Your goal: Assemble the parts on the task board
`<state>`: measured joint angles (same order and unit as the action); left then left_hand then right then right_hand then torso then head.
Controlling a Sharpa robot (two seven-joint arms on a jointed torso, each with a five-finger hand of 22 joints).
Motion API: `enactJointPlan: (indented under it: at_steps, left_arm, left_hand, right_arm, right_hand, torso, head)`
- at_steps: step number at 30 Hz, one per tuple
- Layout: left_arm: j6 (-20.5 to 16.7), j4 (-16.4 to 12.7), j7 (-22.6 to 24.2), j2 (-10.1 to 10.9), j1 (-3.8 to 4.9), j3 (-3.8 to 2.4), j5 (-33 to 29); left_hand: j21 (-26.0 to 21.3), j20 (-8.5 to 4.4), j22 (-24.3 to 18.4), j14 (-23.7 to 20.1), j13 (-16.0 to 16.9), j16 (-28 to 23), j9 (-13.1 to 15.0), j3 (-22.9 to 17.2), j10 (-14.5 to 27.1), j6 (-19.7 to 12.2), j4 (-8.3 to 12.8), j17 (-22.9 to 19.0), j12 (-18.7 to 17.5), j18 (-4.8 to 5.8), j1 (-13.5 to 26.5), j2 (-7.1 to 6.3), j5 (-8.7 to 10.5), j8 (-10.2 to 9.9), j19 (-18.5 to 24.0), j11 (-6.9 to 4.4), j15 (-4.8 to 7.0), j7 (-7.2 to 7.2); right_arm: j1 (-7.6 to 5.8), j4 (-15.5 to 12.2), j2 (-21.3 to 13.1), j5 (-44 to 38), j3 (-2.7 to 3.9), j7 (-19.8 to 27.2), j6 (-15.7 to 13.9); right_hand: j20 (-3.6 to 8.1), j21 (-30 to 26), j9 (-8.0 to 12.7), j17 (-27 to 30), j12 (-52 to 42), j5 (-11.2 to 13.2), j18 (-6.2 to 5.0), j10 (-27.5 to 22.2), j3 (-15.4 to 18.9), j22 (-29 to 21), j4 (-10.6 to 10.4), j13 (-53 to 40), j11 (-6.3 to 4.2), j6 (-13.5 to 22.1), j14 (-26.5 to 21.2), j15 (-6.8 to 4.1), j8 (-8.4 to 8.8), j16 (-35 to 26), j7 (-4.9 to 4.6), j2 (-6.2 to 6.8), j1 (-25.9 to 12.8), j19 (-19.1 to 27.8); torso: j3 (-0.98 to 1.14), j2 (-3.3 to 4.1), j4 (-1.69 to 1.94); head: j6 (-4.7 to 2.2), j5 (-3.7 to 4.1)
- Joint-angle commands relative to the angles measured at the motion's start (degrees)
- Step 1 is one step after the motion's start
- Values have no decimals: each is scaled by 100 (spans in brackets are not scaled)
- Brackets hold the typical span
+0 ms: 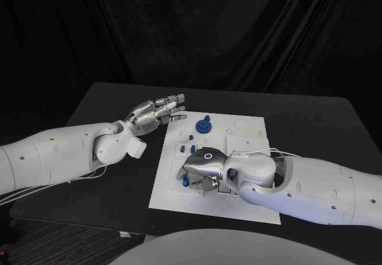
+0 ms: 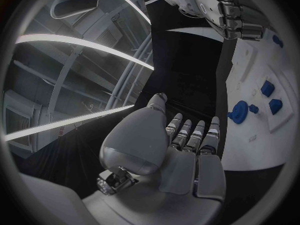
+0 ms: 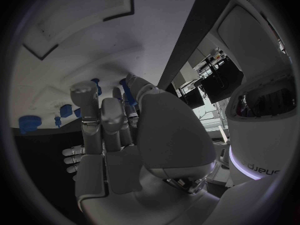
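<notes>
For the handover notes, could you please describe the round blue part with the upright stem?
Start at the white task board mid-table. Near its far edge, close to the left hand, stands the round blue part. It is a wide disc with a stem, larger than the small blue pieces nearer the right hand.

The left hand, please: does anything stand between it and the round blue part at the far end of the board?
Nothing visible does. The left hand hovers with fingers apart over the table beside the board's far left corner, and the round blue part stands just past it, with only bare board between.
</notes>
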<state>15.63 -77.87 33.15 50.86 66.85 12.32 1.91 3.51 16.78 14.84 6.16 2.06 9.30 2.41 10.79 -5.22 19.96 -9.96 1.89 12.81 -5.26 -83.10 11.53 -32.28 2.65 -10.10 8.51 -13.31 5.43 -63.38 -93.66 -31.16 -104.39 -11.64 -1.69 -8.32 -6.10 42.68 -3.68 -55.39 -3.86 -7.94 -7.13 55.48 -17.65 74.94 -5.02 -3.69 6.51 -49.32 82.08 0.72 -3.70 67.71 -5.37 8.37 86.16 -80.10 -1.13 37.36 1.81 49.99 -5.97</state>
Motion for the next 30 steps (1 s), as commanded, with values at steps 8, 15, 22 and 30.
enactJointPlan:
  at_steps: [8, 15, 22, 30]
  left_arm:
    - [87, 9, 30, -16, -19, -7, -12]
    - [91, 16, 20, -15, -26, -7, -12]
    - [80, 3, 27, 13, -30, -7, -12]
    - [59, 1, 36, 32, -34, -7, -12]
  left_hand:
    - [5, -3, -5, 4, 6, 6, -1, -18, 32, -30, 4, 2, 10, 63, 1, 58, -3, 15, -4, 8, -12, -7]
    - [3, -3, -11, 0, 5, 6, -2, -20, 37, -37, 0, 2, 7, 65, 10, 64, 3, 14, -2, 7, -11, -2]
    - [4, -3, -7, 4, 5, 13, -2, -21, 38, -37, -2, 3, 10, 65, 16, 67, 7, 14, -5, 7, -12, -1]
    - [5, -3, -4, 4, 6, 14, -1, -21, 37, -33, -3, 4, 13, 65, 18, 67, 9, 15, -8, 8, -13, -2]
  right_arm:
    - [45, 30, -48, -57, -23, -15, -22]
    - [22, -61, -172, -51, -23, 193, -550]
    - [-370, -482, -629, 437, -22, 427, -1314]
    - [-1142, -1073, -1526, 1996, -22, 657, -1917]
  right_hand:
    - [-48, -333, 106, 243, -30, 105, -57, -973, 537, 478, 17, 0, 137, 2150, -227, 19, 111, -144, 324, -74, -91, 226]
    - [-65, -383, 127, 271, -129, 152, -65, -1207, 748, 467, -182, -11, 165, 2630, -268, 40, 134, -135, 397, -74, -24, 270]
    - [-69, -311, 92, 222, -291, 99, -59, -1180, 812, 481, -339, -29, 151, 2361, -246, 39, 82, -73, 355, -106, -19, 252]
    - [-108, -19, -30, 50, -997, 29, -18, -417, 796, 530, -359, -133, 41, 1103, -143, 99, -145, 113, -99, -323, 77, 150]
  torso:
    - [-1, 0, 0]
    - [1, -3, 2]
    - [0, -1, 2]
    - [-2, -19, -3]
  head:
    - [1, -1]
    - [1, -6]
    - [1, 51]
    - [1, 84]
